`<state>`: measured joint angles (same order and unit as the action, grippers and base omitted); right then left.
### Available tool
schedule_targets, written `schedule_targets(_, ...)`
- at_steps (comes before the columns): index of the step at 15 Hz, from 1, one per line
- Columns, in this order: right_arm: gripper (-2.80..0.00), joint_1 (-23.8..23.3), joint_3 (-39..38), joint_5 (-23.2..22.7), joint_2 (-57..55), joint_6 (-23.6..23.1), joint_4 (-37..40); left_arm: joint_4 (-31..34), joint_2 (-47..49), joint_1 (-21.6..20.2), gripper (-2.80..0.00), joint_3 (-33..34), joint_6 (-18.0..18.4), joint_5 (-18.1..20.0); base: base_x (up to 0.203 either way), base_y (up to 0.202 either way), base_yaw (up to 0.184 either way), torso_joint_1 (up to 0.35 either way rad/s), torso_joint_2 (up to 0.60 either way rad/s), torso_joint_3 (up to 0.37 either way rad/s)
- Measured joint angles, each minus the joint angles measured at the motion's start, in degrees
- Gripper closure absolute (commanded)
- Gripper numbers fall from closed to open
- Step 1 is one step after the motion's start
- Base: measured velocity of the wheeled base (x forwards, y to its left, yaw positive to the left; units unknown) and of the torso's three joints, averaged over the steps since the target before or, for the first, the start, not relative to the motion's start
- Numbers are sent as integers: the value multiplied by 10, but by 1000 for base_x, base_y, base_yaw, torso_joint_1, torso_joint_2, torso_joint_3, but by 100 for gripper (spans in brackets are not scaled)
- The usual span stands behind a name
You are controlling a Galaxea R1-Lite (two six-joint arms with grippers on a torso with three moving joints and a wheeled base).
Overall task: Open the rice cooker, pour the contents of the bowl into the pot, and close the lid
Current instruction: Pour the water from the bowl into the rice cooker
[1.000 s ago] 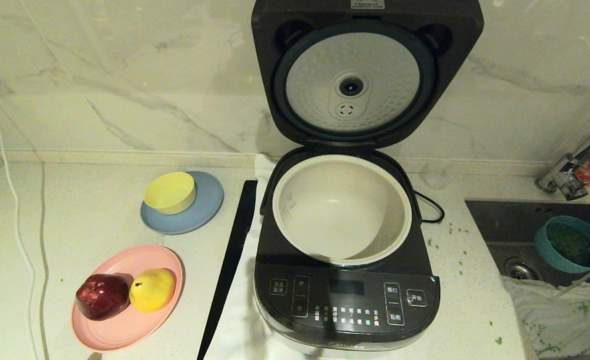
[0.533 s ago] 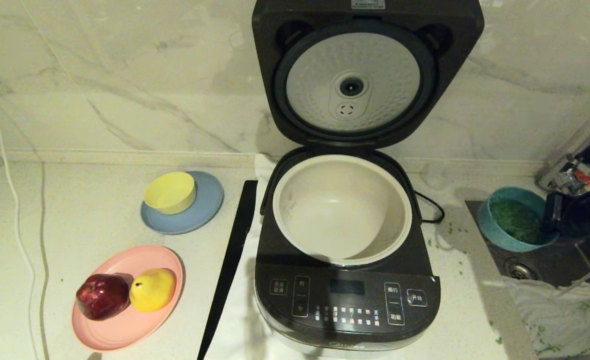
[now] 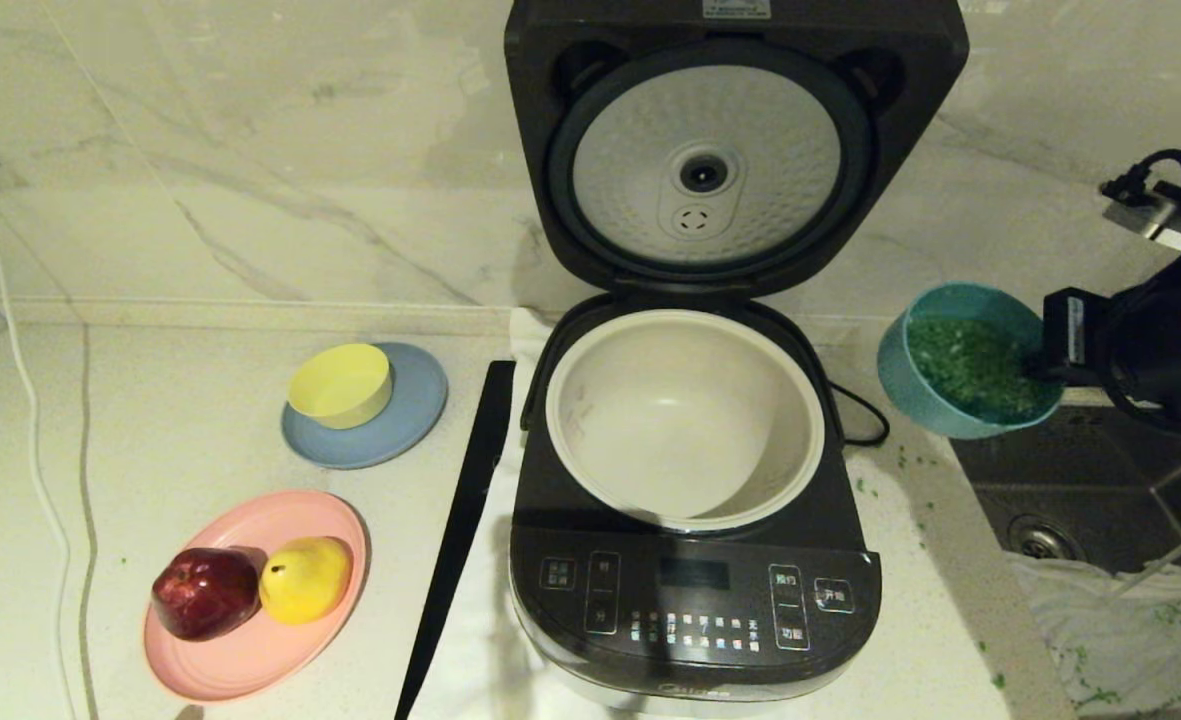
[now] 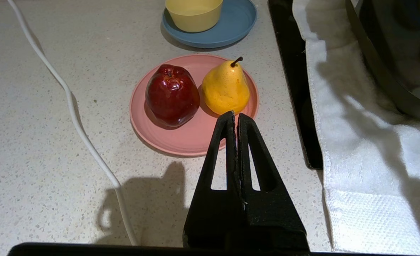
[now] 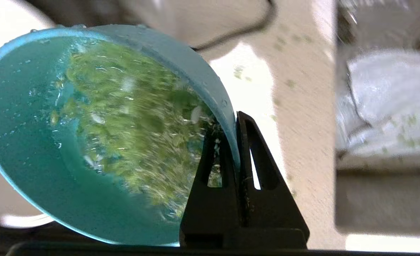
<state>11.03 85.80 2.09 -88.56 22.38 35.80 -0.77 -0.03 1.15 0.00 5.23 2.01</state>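
Note:
The dark grey rice cooker (image 3: 695, 610) stands at the centre with its lid (image 3: 707, 165) raised, the dimpled silver underside facing me. The cream-white pot (image 3: 685, 420) sits bare inside. Just right of the cooker my right gripper (image 3: 1045, 365) (image 5: 231, 122) holds the teal bowl (image 3: 925, 395) (image 5: 25, 142) in the air, shut on its rim, one finger inside and one outside. Chopped green contents (image 3: 970, 365) (image 5: 135, 117) fill the bowl, which tilts slightly toward the cooker. My left gripper (image 4: 235, 115) hangs shut and empty over the counter near the pink plate.
A pink plate (image 3: 240, 660) (image 4: 181, 138) carries a red apple (image 3: 205, 592) and a yellow pear (image 3: 305, 578). A yellow bowl (image 3: 340, 384) sits on a blue plate (image 3: 410, 420). A black strip (image 3: 460, 520) lies left of the cooker. The sink (image 3: 1100, 480) with a white cloth (image 3: 1130, 640) is at right.
My right gripper has lifted the teal bowl out of the sink, up and leftward, to beside the cooker. The left arm has not moved.

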Motion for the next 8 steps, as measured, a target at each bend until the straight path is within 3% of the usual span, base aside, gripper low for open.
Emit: schedule_targets(8, 0, 125, 95, 57, -44, 0, -2, 0, 0, 0, 0, 0, 0, 0, 0, 0, 0, 0, 0, 0)
